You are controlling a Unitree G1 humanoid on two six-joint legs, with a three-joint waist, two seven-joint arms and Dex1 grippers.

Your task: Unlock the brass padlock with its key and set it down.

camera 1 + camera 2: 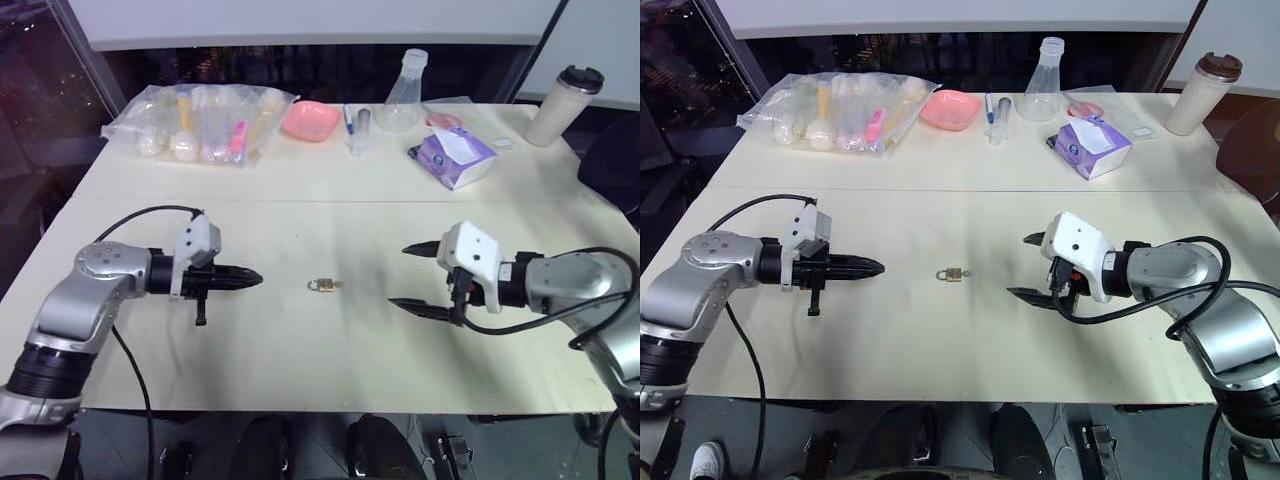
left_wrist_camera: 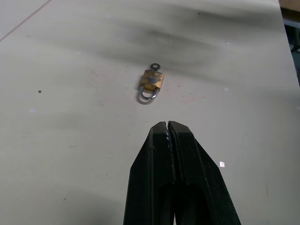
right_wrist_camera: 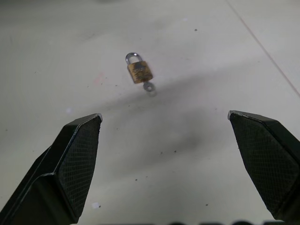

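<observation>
The brass padlock (image 1: 321, 286) is lying on the table (image 1: 300, 340), flanked by the closed left end effector (image 1: 255, 279) and the wide-open right end effector (image 1: 408, 276), neither touching it. A plastic bag (image 1: 200, 124), pink bowl (image 1: 309, 120), flask (image 1: 403, 95), tissue pack (image 1: 455, 157) and cup (image 1: 562, 105) are being kept along the far edge, with small items between the bowl and the flask.

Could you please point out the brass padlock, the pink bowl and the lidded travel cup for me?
brass padlock (image 2: 151, 80), left wrist view, on its brass body.
pink bowl (image 1: 309, 120), left eye view, on its inside.
travel cup (image 1: 555, 113), left eye view, on its pale side wall.
</observation>
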